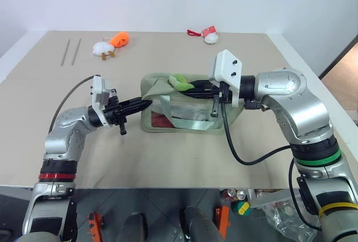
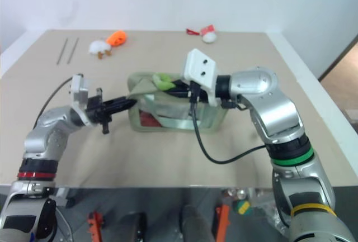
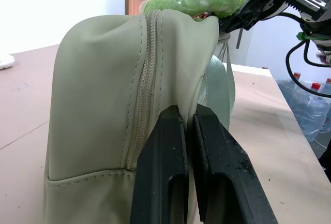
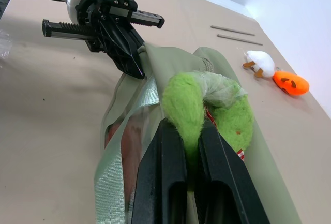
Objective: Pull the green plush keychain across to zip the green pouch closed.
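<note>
Head view, left to right. At upper left, two thin rods point(image 1: 71, 51) lie side by side on the tan table point(image 1: 184, 158), and to their right a white plush point(image 1: 102, 48) touches an orange plush point(image 1: 118, 39). At centre left, the left gripper point(image 1: 146, 103) points toward frame right, its jaws pressed together and pinching the fabric at the left end of the pouch point(image 1: 168, 120); the left wrist view shows the two black fingers point(image 3: 164, 167) closed on the sage fabric just beside the zipper point(image 3: 145, 89) seam. The pouch stands on the table at frame centre, its clear window and pale webbing strap point(image 1: 193, 123) facing the camera. On its top, left of centre, sits the keychain point(image 1: 180, 80), a lime-green plush ring. The right gripper point(image 1: 189, 87) reaches in from centre right, pointing toward frame left, with its jaws pinching the keychain; the right wrist view shows the green plush point(image 4: 207, 113) squeezed between the black fingers point(image 4: 165, 177), lying on the pouch's top, the left gripper point(image 4: 135, 68) beyond it at the pouch's far end. At upper centre right, well apart from the pouch, a small white plush with a red tag point(image 1: 209, 35) lies near the table's far edge.
</note>
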Robot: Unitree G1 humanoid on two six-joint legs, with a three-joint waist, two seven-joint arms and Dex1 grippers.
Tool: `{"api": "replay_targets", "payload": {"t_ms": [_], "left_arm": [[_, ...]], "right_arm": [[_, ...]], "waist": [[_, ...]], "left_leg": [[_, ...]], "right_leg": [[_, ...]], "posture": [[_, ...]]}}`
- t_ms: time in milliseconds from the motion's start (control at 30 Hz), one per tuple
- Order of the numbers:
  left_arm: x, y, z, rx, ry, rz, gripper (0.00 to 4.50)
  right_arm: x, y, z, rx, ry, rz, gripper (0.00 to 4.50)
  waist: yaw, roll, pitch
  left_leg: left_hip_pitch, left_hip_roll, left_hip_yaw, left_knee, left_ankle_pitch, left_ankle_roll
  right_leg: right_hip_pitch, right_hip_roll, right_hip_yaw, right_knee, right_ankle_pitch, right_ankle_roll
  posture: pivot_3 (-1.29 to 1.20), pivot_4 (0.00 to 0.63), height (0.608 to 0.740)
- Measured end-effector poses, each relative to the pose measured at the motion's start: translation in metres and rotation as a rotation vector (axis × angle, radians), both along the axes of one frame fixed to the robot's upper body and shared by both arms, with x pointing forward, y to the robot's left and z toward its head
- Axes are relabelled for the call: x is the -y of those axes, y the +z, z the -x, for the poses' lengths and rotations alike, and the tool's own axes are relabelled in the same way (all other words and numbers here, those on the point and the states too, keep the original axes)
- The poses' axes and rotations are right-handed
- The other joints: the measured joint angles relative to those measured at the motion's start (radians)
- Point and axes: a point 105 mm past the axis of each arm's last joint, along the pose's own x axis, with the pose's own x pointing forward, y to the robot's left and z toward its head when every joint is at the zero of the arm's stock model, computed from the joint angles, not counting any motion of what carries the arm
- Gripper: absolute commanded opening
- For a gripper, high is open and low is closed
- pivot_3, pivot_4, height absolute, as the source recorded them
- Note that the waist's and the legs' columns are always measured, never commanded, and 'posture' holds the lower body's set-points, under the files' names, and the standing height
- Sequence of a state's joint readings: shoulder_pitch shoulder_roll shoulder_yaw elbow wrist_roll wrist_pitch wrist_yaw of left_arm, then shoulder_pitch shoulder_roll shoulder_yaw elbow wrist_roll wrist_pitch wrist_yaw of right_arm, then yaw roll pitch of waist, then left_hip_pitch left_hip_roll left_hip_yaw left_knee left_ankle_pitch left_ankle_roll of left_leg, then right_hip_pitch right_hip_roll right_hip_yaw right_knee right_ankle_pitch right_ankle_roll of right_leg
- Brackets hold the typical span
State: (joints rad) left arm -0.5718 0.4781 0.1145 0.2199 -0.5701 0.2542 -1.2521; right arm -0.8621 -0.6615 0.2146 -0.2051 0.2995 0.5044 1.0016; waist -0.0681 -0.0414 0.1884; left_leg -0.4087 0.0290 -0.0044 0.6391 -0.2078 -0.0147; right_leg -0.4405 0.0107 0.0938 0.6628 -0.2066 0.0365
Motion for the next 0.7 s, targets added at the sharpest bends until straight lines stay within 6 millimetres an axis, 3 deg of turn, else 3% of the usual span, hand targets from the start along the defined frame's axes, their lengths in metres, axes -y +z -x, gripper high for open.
{"api": "replay_targets", "payload": {"t_ms": [267,700], "left_arm": [[-0.008,-0.005,-0.004,-0.024,0.036,0.006,0.00],[-0.009,-0.006,-0.005,-0.027,0.051,0.008,0.00]], "right_arm": [[0.020,0.000,-0.013,-0.044,-0.117,-0.019,2.67],[0.021,-0.003,-0.019,-0.039,-0.134,-0.021,2.67]], "waist": [[-0.001,0.000,0.000],[-0.004,0.000,0.000]], "left_leg": [[0.000,0.000,0.000,0.000,0.000,0.000],[0.000,0.000,0.000,0.000,0.000,0.000]], "right_leg": [[0.000,0.000,0.000,0.000,0.000,0.000],[0.000,0.001,0.000,0.000,0.000,0.000]], "posture": [[0.00,0.150,0.740],[0.00,0.150,0.740]]}}
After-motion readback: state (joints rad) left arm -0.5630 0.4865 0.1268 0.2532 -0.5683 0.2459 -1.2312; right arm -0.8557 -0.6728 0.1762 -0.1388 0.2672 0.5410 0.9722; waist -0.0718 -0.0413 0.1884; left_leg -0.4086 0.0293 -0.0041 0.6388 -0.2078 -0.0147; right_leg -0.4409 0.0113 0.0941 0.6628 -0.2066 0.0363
